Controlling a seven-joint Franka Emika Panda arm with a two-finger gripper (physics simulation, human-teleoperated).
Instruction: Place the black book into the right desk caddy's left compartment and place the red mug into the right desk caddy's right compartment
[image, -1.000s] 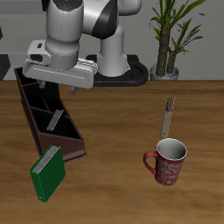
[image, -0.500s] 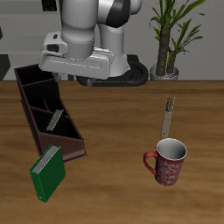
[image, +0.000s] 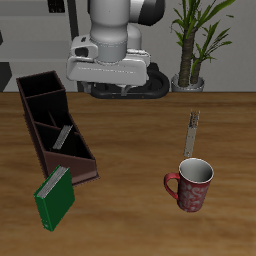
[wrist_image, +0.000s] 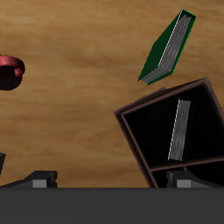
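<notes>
Now the black book (image: 64, 137) leans inside the caddy (image: 52, 127), in the narrow part (image: 62, 139) with the slanted wall. The square end part (image: 41, 93) has nothing in it. The red mug (image: 191, 185) stands on the tabletop (image: 130, 190), well away from the caddy, nearer the front edge. A green book (image: 55, 196) stands just in front of the caddy's near end. The gripper (image: 108, 92) hangs high up at the back, and its fingers are open and hold nothing.

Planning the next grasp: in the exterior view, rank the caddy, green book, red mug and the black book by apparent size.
1. right desk caddy
2. green book and red mug: look alike, no ranking
3. black book, only a thin edge showing inside the caddy
</notes>
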